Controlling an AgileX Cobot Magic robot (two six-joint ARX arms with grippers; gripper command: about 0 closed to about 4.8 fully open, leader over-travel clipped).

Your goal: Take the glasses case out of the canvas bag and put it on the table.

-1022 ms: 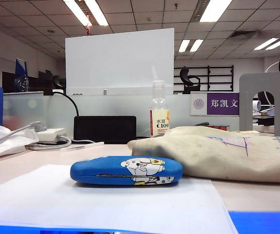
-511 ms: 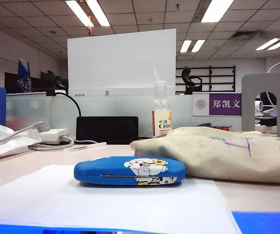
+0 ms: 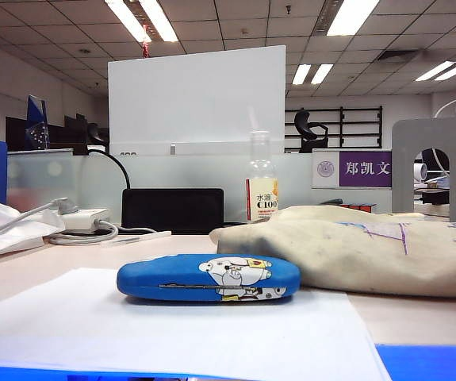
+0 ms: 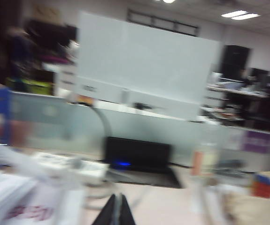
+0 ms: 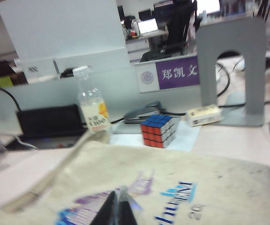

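From the exterior view I see the glasses case [image 3: 208,278] lying flat in the lower middle of the frame, bright blue with its cartoon animal print facing the camera, resting on a white paper sheet [image 3: 172,333] that covers the near part of the table [image 3: 418,317]. The canvas bag [image 3: 362,250] lies slumped just behind and to the right of the case, its near edge close to the case's right end; whether they touch I cannot tell. A small drink bottle [image 3: 261,186] stands behind the bag near the frame's centre, and a grey bookend [image 3: 432,167] stands at the right edge. Neither arm shows in this view. In my left wrist view, which is blurred, the left gripper [image 4: 115,213] sits at the bottom centre with its dark fingers pressed together, clenched on nothing, above bare table. In my right wrist view the right gripper [image 5: 116,206] is likewise at the bottom centre, fingers closed together and empty, over the bag's printed blue lettering, with a Rubik's cube [image 5: 159,130] beyond the bag in the middle of the frame.
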